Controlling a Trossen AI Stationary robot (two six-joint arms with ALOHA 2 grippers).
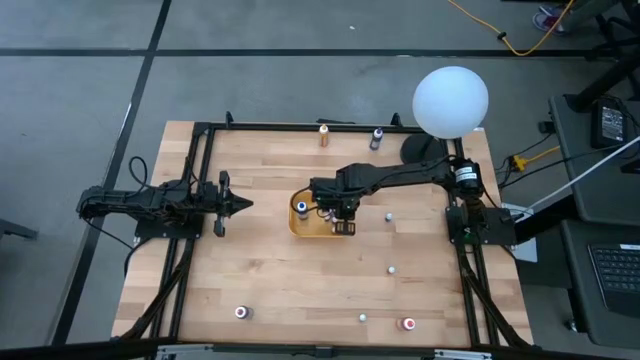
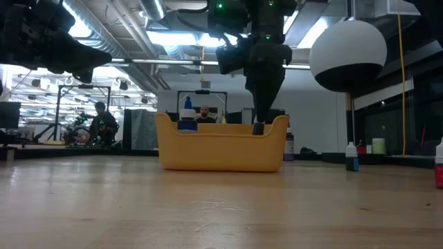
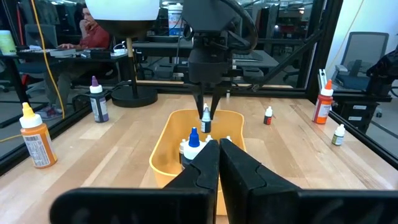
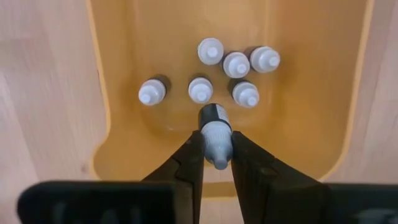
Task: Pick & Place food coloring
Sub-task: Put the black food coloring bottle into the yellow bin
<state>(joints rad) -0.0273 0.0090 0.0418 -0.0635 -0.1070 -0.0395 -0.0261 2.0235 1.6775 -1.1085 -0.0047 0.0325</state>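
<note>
Yellow plastic tray (image 4: 112, 149) has six little white-capped bottles (image 4: 236, 64); our right gripper (image 4: 214, 152) squeezes another small grey-capped bottle (image 4: 216, 134), our left gripper (image 3: 219, 163) is closed, more bottles wait

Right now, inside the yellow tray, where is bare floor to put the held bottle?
The right pincer holds a bottle over the tray. Six bottles crowd the tray's middle. Bare floor lies between that cluster and the long walls, and at the end under the pincer.

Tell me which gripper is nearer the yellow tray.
Right. The right gripper hangs directly over the yellow tray, shut on a food coloring bottle; the left gripper waits shut beside it, apart.
</note>
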